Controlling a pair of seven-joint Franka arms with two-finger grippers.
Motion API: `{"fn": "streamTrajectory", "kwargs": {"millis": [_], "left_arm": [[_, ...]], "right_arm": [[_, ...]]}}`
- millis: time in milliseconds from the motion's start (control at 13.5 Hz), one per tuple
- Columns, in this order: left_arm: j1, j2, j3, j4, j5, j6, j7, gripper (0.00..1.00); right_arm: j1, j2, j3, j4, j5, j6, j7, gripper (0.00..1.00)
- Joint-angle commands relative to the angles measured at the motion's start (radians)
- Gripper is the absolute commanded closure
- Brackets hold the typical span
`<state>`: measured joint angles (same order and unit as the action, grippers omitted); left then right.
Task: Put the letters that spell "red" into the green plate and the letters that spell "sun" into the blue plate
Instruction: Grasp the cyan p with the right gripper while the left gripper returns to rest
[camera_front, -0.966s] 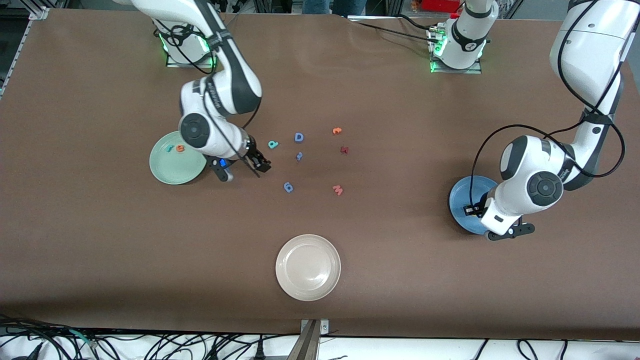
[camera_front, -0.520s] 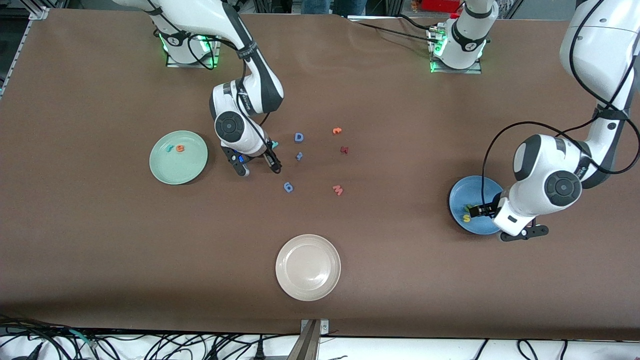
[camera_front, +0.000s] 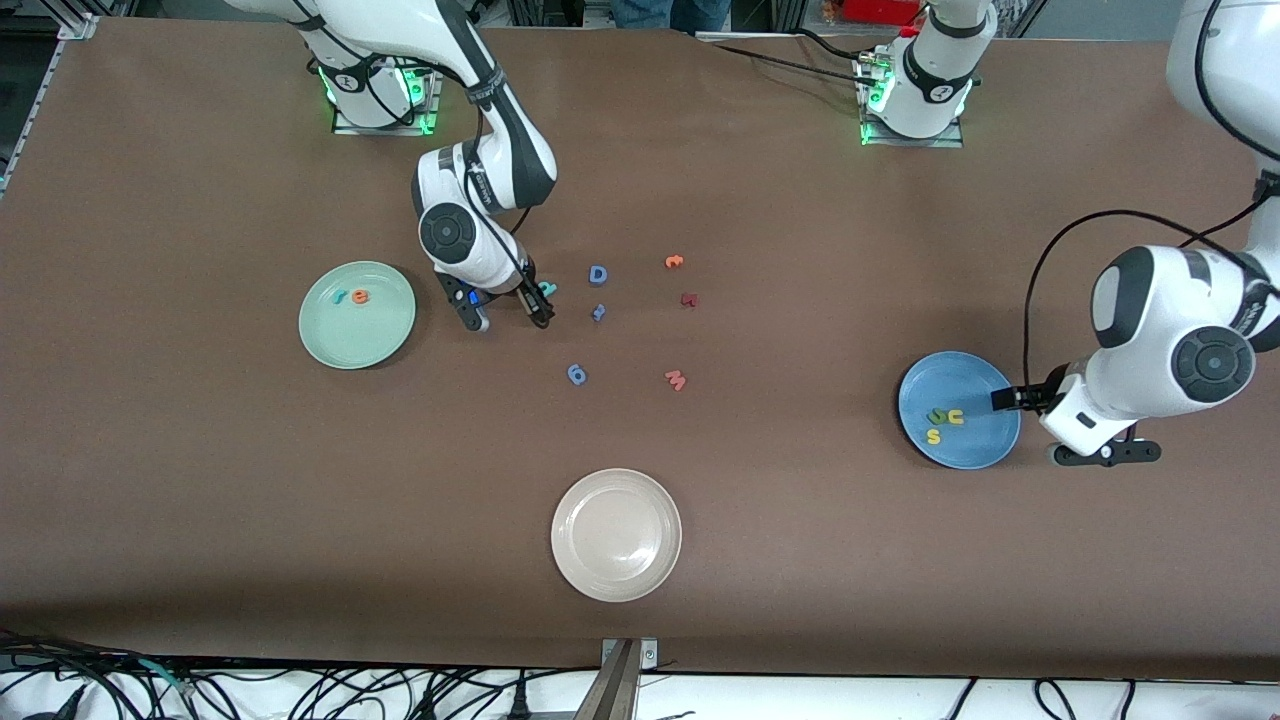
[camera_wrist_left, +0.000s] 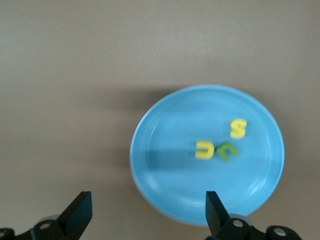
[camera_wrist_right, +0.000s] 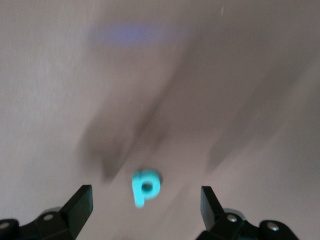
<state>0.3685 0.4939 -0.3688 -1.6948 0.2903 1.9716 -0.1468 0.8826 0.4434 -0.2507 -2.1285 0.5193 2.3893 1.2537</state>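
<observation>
Two robot arms sort foam letters onto plates.
Open right gripper (camera_front: 537, 303) hovers over teal d (camera_wrist_right: 145, 186); open left gripper (camera_front: 1003, 399) sits above blue plate (camera_front: 985, 448) edge, beside s (camera_wrist_left: 238, 128), u (camera_wrist_left: 204, 149), n (camera_wrist_left: 227, 151).

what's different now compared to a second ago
The right gripper came down closer to the teal d, jaws open. The left gripper let go and drew off the blue plate, uncovering s, u and n. Everything else stayed.
</observation>
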Motion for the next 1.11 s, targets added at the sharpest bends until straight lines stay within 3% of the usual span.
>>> {"fn": "streamTrajectory", "kwargs": {"millis": [0,149,371,520,892,1040], "left_arm": [[-0.047,-0.154,0.090,-0.037,-0.147,-0.085,0.162,0.00],[-0.199,-0.253,0.284,-0.045,-0.277,-0.192,0.232,0.00],[-0.314,-0.385,0.364,-0.031,-0.312,-0.338,0.186,0.00],[-0.358,-0.422,0.369,-0.013,-0.310,-0.376,0.106,0.00],[-0.398,-0.426,0.401,0.052,-0.307,-0.387,0.112,0.00],[-0.396,-0.425,0.399,0.063,-0.307,-0.415,0.119,0.00]], "right_arm": [[0.007,-0.031,0.028,-0.039,0.031,0.054,0.013,0.04],[0.007,-0.026,0.030,-0.059,0.030,0.085,0.013,0.05],[0.007,-0.023,0.050,-0.105,0.030,0.157,0.012,0.05],[0.007,-0.022,0.050,-0.105,0.031,0.160,0.013,0.06],[0.010,-0.009,0.053,-0.105,0.031,0.166,0.012,0.13],[0.010,-0.005,0.053,-0.105,0.031,0.182,0.012,0.27]]}}
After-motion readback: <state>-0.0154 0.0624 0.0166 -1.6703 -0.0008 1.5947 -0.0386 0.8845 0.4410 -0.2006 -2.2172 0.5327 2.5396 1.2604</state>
